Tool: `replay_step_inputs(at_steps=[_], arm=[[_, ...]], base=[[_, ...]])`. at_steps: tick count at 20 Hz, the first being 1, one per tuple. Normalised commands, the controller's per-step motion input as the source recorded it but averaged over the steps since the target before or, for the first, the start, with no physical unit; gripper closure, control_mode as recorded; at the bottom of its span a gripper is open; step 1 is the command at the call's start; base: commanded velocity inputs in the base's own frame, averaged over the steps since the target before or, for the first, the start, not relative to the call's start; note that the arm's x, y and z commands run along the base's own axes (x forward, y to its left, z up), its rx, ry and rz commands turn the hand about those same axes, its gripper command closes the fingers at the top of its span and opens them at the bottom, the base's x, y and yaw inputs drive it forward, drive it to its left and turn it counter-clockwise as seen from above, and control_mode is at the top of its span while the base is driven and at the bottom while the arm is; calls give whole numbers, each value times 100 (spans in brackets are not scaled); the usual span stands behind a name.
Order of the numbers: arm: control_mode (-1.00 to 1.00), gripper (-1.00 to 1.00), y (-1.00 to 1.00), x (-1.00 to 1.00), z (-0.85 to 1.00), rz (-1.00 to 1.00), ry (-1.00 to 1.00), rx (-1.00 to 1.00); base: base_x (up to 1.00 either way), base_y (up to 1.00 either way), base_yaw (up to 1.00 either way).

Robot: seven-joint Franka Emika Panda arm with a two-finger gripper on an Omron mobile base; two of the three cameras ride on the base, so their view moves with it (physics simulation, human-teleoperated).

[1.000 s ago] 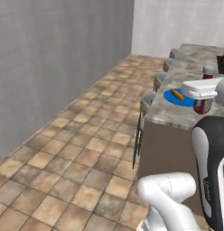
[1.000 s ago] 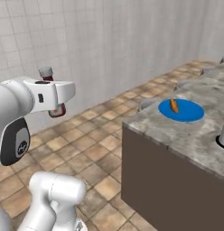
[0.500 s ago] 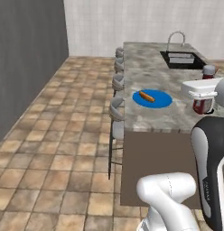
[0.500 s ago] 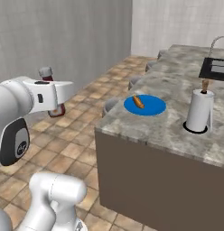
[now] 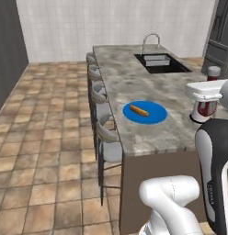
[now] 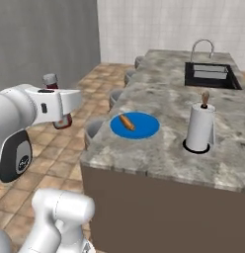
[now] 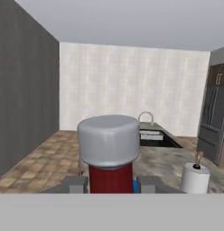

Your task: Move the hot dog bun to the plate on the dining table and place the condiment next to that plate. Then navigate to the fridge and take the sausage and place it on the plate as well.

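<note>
Currently, I read the scene from left to right in the right base view: my gripper [image 6: 59,117] sits at the far left, clamped shut on the condiment [image 6: 56,101], which hangs upright in the air over the tiled floor, well apart from the dining table [image 6: 159,163]. Its pale cap stands above the white hand and its dark red body shows below it. In the hand view the condiment [image 7: 109,153] stands between the two dark fingers [image 7: 77,183], confirming the hold. Next along, the plate [image 6: 135,125] rests near the table's near edge with the hot dog bun [image 6: 127,121] lying on it, so I judge the bun step complete. Further right stands a paper towel roll [image 6: 200,127], and beyond it the sink [image 6: 209,75] with its faucet. In the left base view the fridge [image 5: 220,32] occupies the far right corner. Risks, as I judge them: the bottle is tall and narrow, so a tilted release could topple it; a set-down too close could land it on the plate's rim or nudge the bun; a low approach could strike the table edge or a stool [image 6: 96,129].
</note>
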Motion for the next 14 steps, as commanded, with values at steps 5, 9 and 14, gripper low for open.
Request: replay_step_inputs(at_steps=[5, 9, 14], arm=[[100, 100, 0, 0, 0, 0, 0, 0], [100, 100, 0, 0, 0, 0, 0, 0], [100, 100, 0, 0, 0, 0, 0, 0]], base=[[45, 45, -27], [35, 18, -18], [47, 0, -5]])
